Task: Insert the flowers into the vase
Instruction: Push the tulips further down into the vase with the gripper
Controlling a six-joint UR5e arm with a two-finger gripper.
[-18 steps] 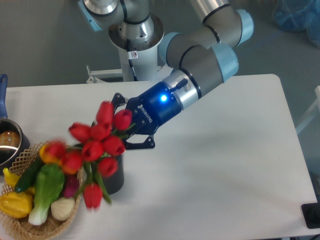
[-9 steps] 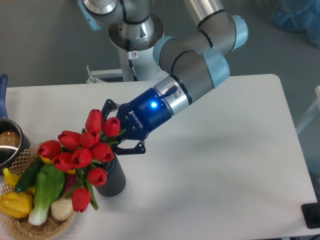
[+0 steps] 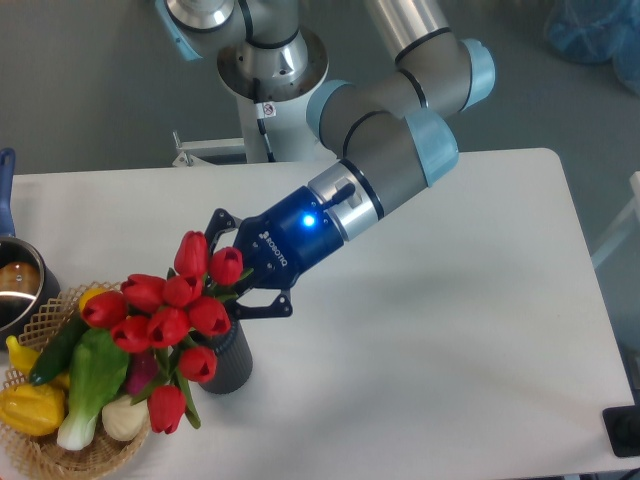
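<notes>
We have the flowers [image 3: 165, 318] over the vase [image 3: 228, 358] at the worktop's near left, stems seemingly in its mouth. Our gripper [image 3: 235, 272] sits behind; finger state unclear. Lowering them, then release, remains.

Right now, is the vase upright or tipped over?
Upright: the vase stands on its base, with the flowers covering its mouth.

**Left side crowded, right side open**

The vase [image 3: 228, 358] mouth is covered from above by the flowers [image 3: 165, 320], and the gripper [image 3: 238, 280] is set just above and to its right. Passage to the left is blocked by the basket [image 3: 90, 452] of vegetables, touching or nearly touching the vase, and by the pot [image 3: 18, 290] behind it. Bare table [image 3: 450, 340] is left to the right and front.
</notes>
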